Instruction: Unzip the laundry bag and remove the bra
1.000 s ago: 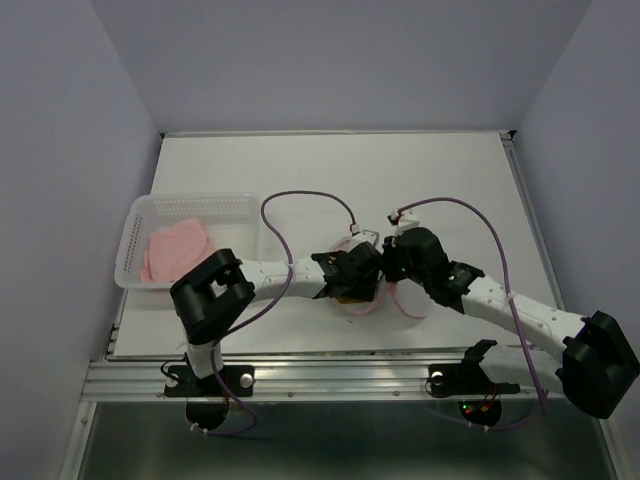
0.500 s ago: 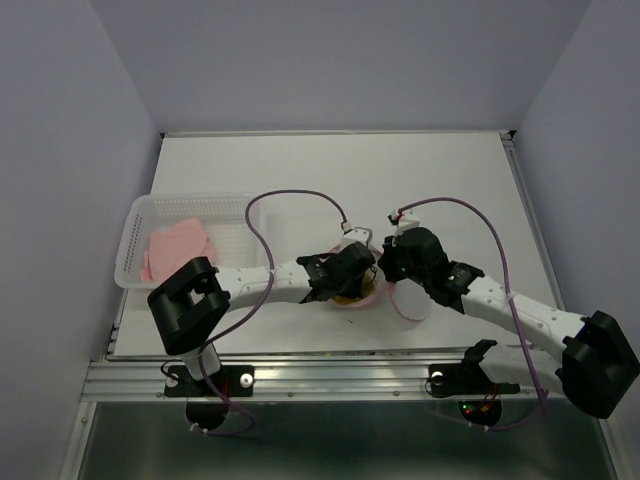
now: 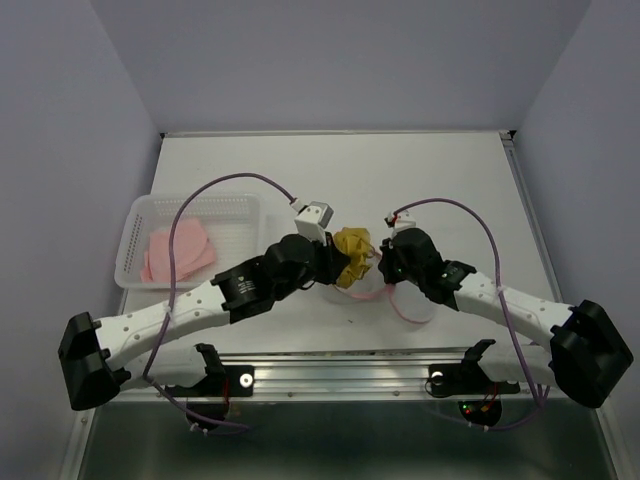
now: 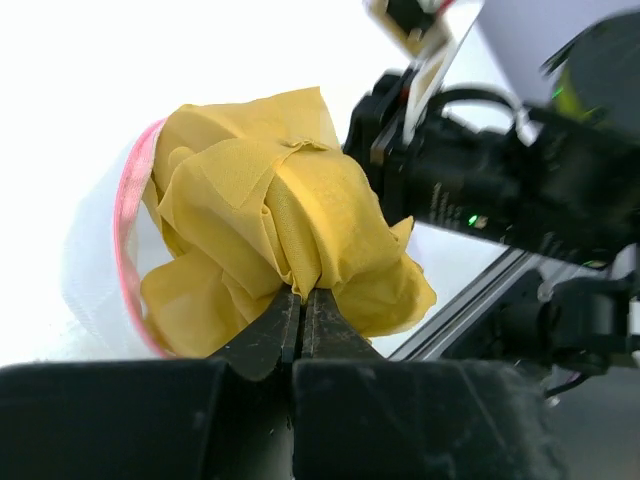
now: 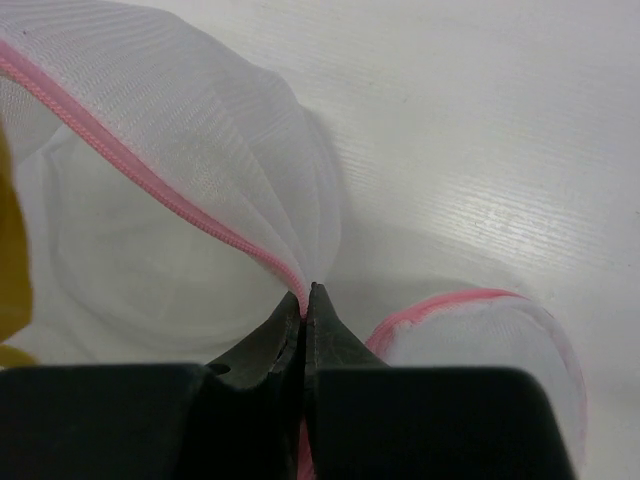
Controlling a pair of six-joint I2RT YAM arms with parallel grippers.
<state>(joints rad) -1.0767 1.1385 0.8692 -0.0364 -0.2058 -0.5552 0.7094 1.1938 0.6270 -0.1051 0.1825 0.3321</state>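
Right hand (image 5: 306, 290): clenched on a fold of mesh at the pink zipper edge of the laundry bag (image 5: 180, 190), pinning it low over the tabletop (image 5: 480, 120). It grips the same edge as a second ago.

Left hand (image 4: 300, 292): a second ago it stood wide open, down at the mouth of the laundry bag. It is now shut tight on a bunched yellow bra (image 4: 285, 200) and has risen with it.

Bra: most of it sits above the open mouth, between the two hands. Its lower folds lie against the pink trim, and whether any of it remains inside cannot be told.

Finding: the zipper is open and removal is under way but not complete. In my judgement the bra needs a further lift clear while the right hand holds the laundry bag down.

Further back on the left, a white basket (image 3: 135, 225) holds a pink cloth (image 3: 180, 248), well apart from the work.
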